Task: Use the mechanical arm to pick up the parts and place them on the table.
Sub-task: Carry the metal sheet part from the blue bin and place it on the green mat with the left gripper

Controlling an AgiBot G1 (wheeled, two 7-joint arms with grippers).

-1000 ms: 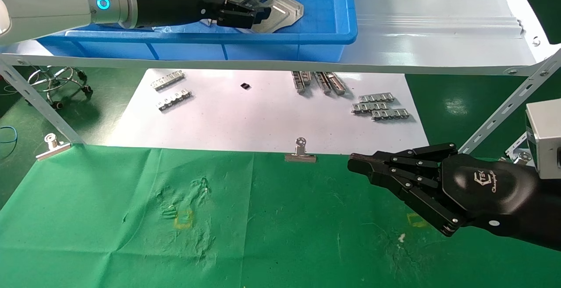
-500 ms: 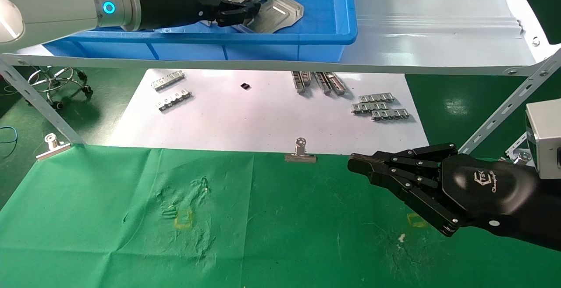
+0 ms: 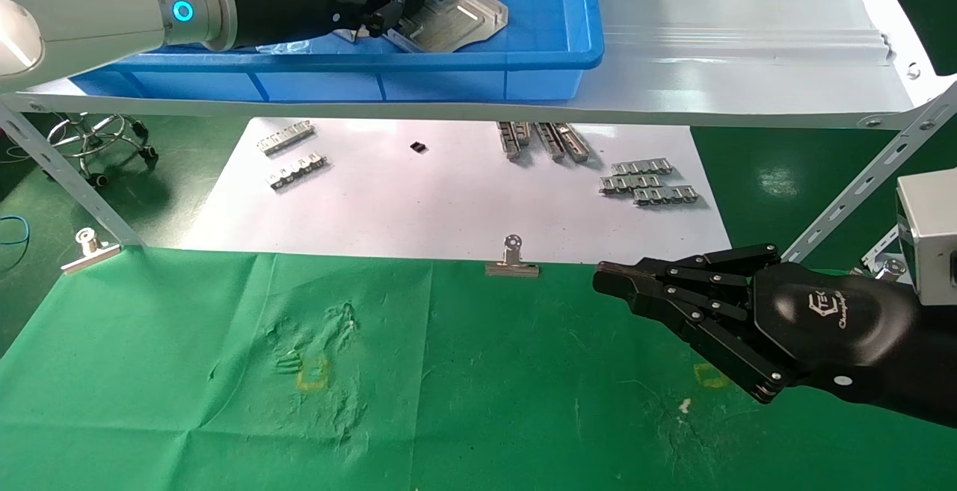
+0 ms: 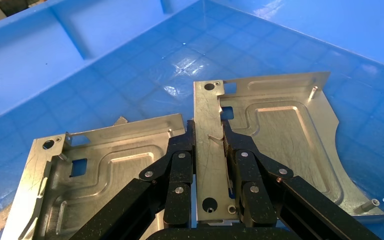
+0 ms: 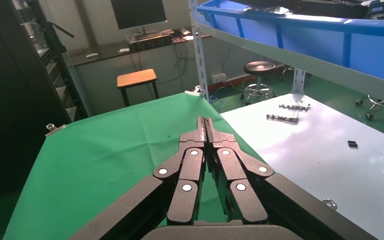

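My left gripper reaches into the blue bin on the shelf and is shut on the upturned end strip of a silvery sheet-metal part. In the left wrist view its jaws clamp that strip between them, with the part's body beyond them. A second part lies flat beside it on the bin floor. My right gripper is shut and empty, held well above the right side of the green table; it also shows in the right wrist view.
A white sheet behind the green cloth carries several small ribbed strips. Binder clips pin the cloth's far edge. The ribbed silver-white shelf and its slanted struts overhang the sheet. A stool stands at the left.
My left gripper has closed on the part's end strip and drawn back slightly to the left, shifting the part with it. The right arm has not moved.
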